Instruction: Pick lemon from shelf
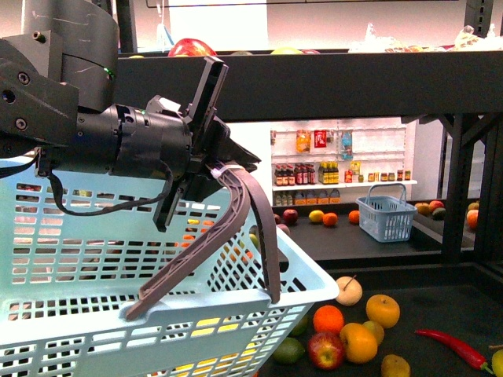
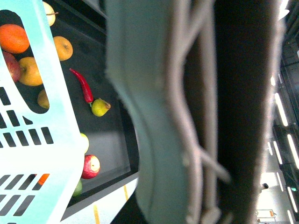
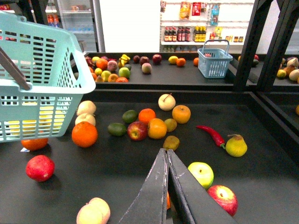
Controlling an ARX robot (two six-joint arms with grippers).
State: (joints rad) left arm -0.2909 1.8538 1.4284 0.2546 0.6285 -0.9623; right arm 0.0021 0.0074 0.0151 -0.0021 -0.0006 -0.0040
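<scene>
The black shelf has a wide dark tier (image 3: 261, 177) strewn with fruit, and a thick rim (image 1: 354, 78) above. A dull yellow oval fruit (image 3: 171, 142), perhaps the lemon, lies just beyond my right gripper (image 3: 166, 150), which is shut and empty, low over the tier. This fruit also shows in the front view (image 1: 394, 366). My left gripper (image 1: 206, 166) is shut on the grey basket handle (image 1: 236, 216) and holds the light blue basket (image 1: 94, 259) above the tier. The left wrist view shows the handle (image 2: 187, 116) close up.
Oranges, apples, a green apple (image 3: 201, 172), a red apple (image 3: 223, 198), a red chili (image 3: 211, 134) and a pear (image 3: 236, 145) lie round the right gripper. A small blue basket (image 1: 387, 214) stands on a farther tier. Black posts (image 1: 460, 188) stand at right.
</scene>
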